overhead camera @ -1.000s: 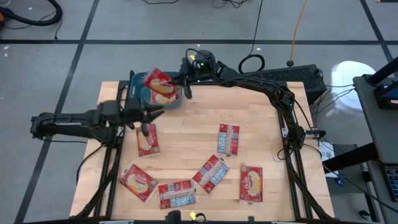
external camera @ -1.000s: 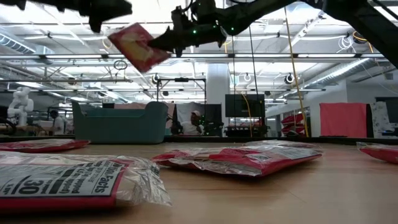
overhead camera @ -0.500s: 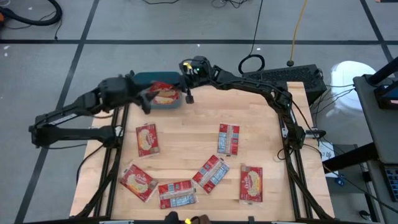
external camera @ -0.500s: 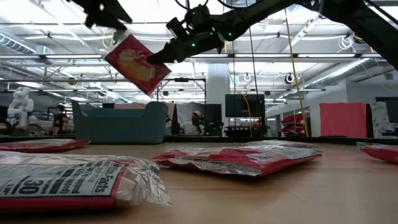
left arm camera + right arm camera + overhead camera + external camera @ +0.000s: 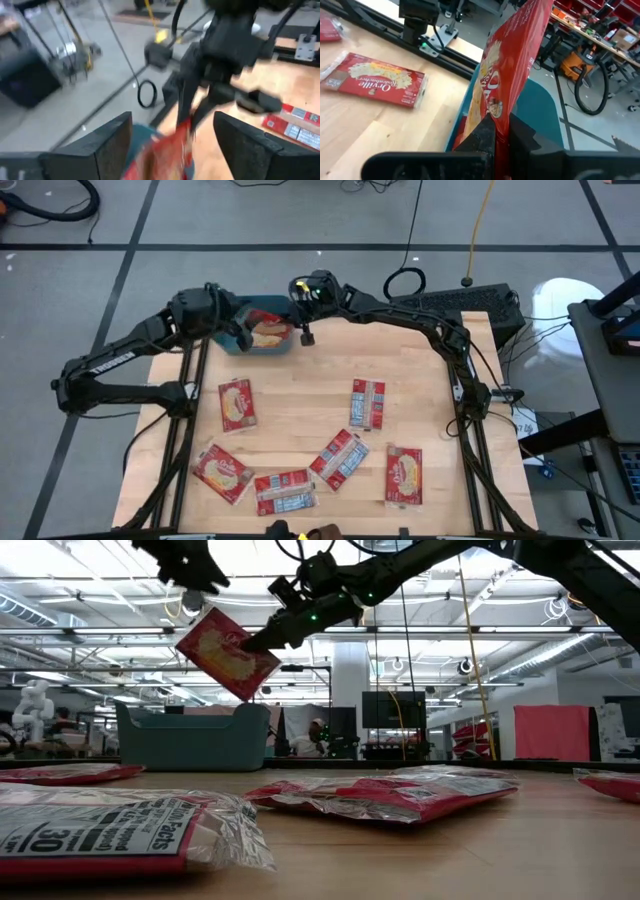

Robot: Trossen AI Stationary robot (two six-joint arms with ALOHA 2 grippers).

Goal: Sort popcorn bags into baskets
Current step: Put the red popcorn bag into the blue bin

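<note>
Over on the far left, the left gripper point(image 5: 236, 332) hovers above the teal basket point(image 5: 238, 306), its fingers point(image 5: 100, 145) spread wide with nothing between them. Just beside it, the right gripper point(image 5: 297, 332) reaches in from the right side of the table, pinched tight on a popcorn bag point(image 5: 227, 652) that hangs tilted in the air over the basket, yellow picture face showing. Inside the basket, red of another packet point(image 5: 465, 120) shows below the held bag. Moving out across the wooden table point(image 5: 300, 395): one bag point(image 5: 236, 403) lies near the left edge, two more point(image 5: 222, 472) point(image 5: 285, 491) at the near left, one slanted point(image 5: 339, 459) in the middle, one point(image 5: 368, 404) upright beyond it, and one point(image 5: 404, 476) at the near right.
</note>
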